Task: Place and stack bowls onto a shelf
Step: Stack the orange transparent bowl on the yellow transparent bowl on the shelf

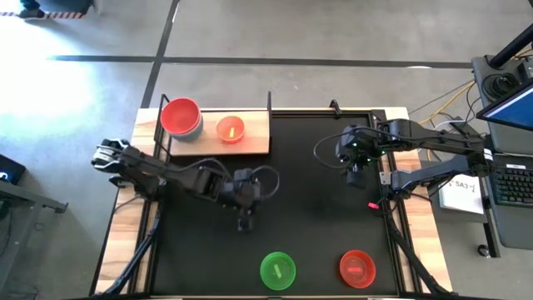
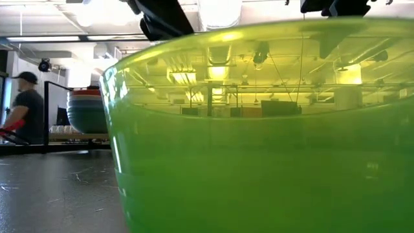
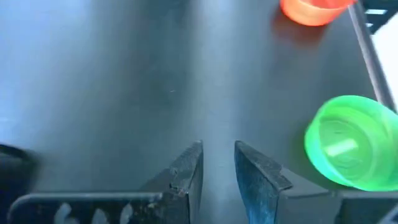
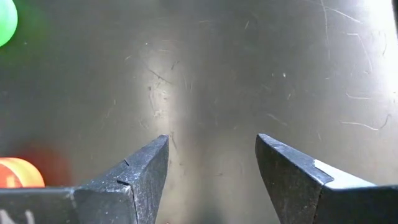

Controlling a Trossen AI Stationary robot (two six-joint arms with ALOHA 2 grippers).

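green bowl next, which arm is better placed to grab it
Left, probably. The left gripper hangs over the table just behind the green bowl, jaws slightly apart and empty, with the bowl in its wrist view. The right gripper sits farther back, nearer the red bowl.

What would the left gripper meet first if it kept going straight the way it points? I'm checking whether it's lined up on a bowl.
Probably only bare table. The left gripper aims between nothing; the green bowl sits off to one side.
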